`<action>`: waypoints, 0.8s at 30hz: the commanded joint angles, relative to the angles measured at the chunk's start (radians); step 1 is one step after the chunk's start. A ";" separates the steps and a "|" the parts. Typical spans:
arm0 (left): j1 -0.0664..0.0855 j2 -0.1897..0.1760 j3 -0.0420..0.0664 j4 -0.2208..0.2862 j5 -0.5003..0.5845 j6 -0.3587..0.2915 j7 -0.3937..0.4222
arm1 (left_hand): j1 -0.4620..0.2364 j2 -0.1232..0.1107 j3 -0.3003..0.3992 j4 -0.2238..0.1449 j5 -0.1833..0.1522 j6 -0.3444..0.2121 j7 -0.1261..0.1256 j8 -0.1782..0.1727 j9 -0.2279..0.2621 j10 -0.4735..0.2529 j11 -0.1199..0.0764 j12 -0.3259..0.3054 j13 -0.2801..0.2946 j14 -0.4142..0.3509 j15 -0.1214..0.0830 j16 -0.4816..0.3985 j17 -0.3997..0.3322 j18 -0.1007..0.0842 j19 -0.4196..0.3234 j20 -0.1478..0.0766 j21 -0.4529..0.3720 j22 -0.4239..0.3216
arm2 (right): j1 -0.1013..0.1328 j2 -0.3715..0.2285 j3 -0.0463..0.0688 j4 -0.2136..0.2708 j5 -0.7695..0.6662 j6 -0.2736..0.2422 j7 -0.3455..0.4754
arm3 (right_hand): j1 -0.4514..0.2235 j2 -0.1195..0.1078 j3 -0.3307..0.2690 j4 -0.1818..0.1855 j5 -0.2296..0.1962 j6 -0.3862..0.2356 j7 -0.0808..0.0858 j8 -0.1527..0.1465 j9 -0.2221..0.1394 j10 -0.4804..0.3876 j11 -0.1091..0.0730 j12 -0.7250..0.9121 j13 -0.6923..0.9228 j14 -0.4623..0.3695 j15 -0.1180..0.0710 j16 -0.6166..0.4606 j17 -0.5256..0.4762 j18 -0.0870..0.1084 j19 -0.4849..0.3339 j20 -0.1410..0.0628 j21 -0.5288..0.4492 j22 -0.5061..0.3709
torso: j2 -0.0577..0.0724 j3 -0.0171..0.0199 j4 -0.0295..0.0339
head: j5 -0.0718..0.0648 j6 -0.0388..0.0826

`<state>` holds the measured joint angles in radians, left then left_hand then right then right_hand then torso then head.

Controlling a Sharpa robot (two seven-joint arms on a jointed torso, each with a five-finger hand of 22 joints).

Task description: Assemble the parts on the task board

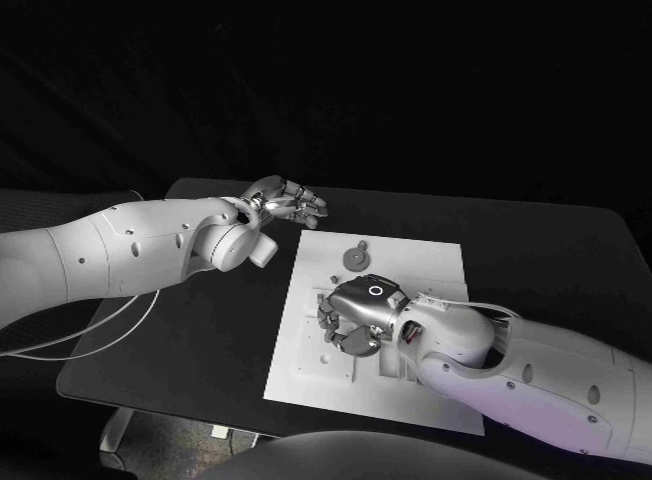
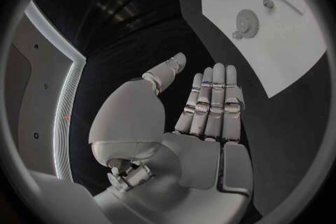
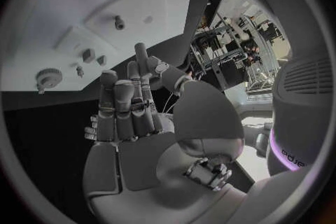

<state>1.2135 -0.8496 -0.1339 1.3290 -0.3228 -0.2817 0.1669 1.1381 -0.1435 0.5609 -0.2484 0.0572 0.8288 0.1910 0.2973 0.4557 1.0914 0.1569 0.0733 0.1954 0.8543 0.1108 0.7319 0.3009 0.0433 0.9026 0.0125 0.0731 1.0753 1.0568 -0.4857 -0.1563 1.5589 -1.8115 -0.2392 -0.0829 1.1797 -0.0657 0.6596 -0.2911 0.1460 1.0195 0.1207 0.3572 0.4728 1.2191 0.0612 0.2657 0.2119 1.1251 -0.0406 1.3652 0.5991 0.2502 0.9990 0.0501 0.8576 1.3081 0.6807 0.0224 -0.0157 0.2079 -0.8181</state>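
The white task board point(image 1: 413, 262) lies in the middle of the black bench point(image 1: 557, 250), with dark bench showing all around its edges and most of all on the left. The left hand point(image 1: 280, 199) is off the board, over the bench just past its far left corner, with its fingers out straight and nothing in it. The right hand point(image 1: 358, 312) is over the near middle of the board, empty, with fingers curled well in, and a round gear part point(image 1: 356, 257) lies on the far half of the board.
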 commanded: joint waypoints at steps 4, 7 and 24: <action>0.003 0.005 0.001 0.002 -0.003 0.014 0.008 | -0.006 -0.002 -0.005 0.003 -0.001 -0.005 0.001 0.002 -0.002 -0.006 0.002 0.000 -0.001 0.008 0.000 -0.006 0.002 0.005 0.008 -0.001 -0.003 -0.001 | -0.010 0.015 -0.021 -0.019 -0.007 0.037 0.024 | 0.014 0.019 0.006 -0.002 0.007 0.012 -0.009 0.003 0.011 0.007 0.001 0.005 0.001 -0.001 -0.006 -0.006 -0.001 0.012 0.001 -0.003 0.002 0.014 | 0.000 0.0010 -0.0005 | 0.012 -0.010; 0.003 0.006 0.001 0.003 -0.003 0.014 0.008 | -0.006 -0.002 -0.005 0.003 -0.001 -0.005 0.001 0.002 -0.002 -0.006 0.002 0.000 -0.001 0.008 0.000 -0.007 0.002 0.005 0.008 -0.001 -0.003 -0.002 | -0.012 0.021 -0.032 -0.026 -0.007 0.040 0.025 | 0.013 0.019 0.006 -0.002 0.007 0.012 -0.009 0.003 0.011 0.007 0.001 0.005 0.001 -0.001 -0.006 -0.006 -0.001 0.012 0.001 -0.003 0.002 0.014 | 0.001 0.0014 -0.0010 | 0.017 -0.014; 0.003 0.008 0.001 0.004 -0.004 0.015 0.007 | -0.006 -0.002 -0.006 0.003 -0.001 -0.005 0.001 0.002 -0.002 -0.006 0.002 0.000 -0.001 0.008 0.000 -0.008 0.004 0.005 0.008 -0.001 -0.003 -0.002 | -0.032 0.049 -0.040 -0.058 -0.035 0.041 0.022 | 0.013 0.020 0.007 -0.003 0.007 0.011 -0.009 0.002 0.011 0.007 0.001 0.004 0.001 -0.001 -0.006 -0.007 -0.001 0.012 0.000 -0.003 0.001 0.014 | 0.000 0.0021 -0.0014 | 0.032 -0.025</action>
<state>1.2135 -0.8432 -0.1338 1.3308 -0.3236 -0.2798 0.1664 1.1381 -0.1435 0.5583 -0.2457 0.0572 0.8288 0.1910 0.2972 0.4548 1.0914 0.1569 0.0733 0.1955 0.8543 0.1108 0.7279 0.3029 0.0432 0.9026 0.0125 0.0731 1.0745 1.0255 -0.4399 -0.1967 1.5028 -1.8278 -0.2156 -0.0683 1.1797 -0.0657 0.6611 -0.2957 0.1492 1.0194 0.1205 0.3566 0.4729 1.2201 0.0629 0.2671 0.2118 1.1242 -0.0405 1.3652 0.5992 0.2501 0.9990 0.0507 0.8576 1.3081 0.6811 0.0251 -0.0168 0.2380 -0.8415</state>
